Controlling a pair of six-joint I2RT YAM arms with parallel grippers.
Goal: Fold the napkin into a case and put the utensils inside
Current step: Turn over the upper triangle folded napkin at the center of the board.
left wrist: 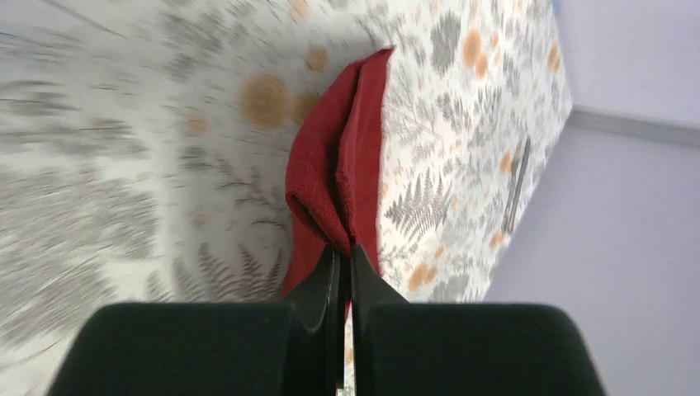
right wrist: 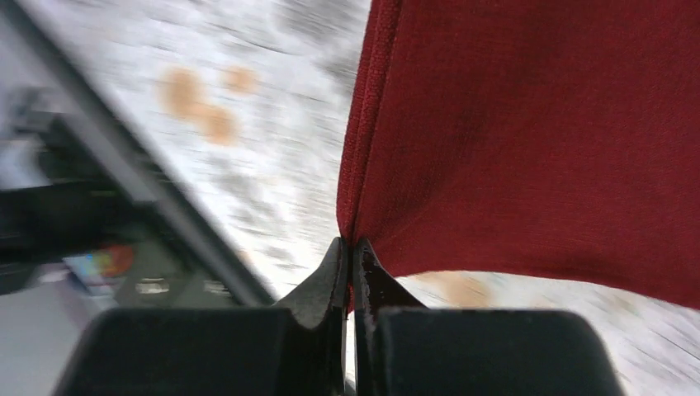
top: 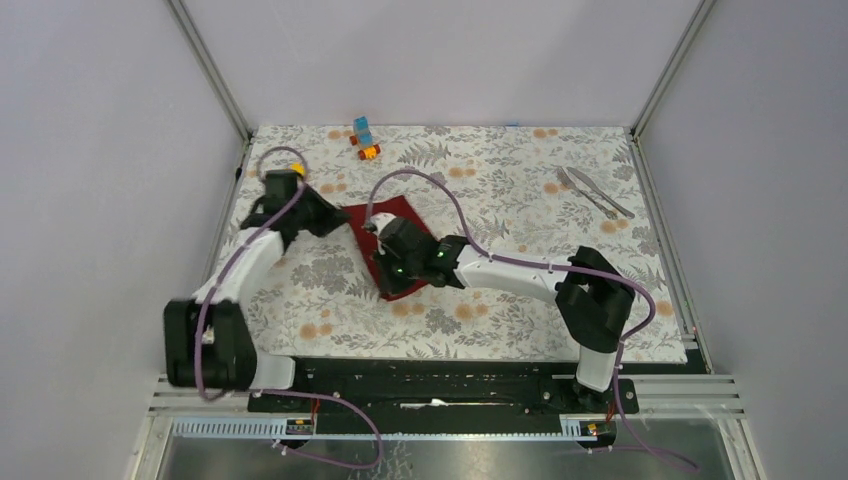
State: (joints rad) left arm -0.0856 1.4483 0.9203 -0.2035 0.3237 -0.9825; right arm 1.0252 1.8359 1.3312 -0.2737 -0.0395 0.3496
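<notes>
The dark red napkin [top: 393,213] lies left of the table's middle, partly under my right arm. My left gripper [top: 343,222] is shut on a bunched fold at the cloth's left edge, and in the left wrist view the napkin [left wrist: 334,165] rises out of the gripper [left wrist: 345,247]. My right gripper [top: 390,280] is shut on the near corner. In the right wrist view the napkin [right wrist: 528,140] hangs lifted off the table from the gripper [right wrist: 350,241]. The silver utensils [top: 592,191] lie side by side at the far right, apart from the cloth, and show faintly as utensils [left wrist: 516,186] in the left wrist view.
Small blue and orange toy blocks [top: 365,137] sit at the table's far edge. A yellow piece [top: 297,168] lies by the left arm's wrist. The floral tablecloth [top: 500,310] covers the table, with metal posts at the far corners and a rail along the near edge.
</notes>
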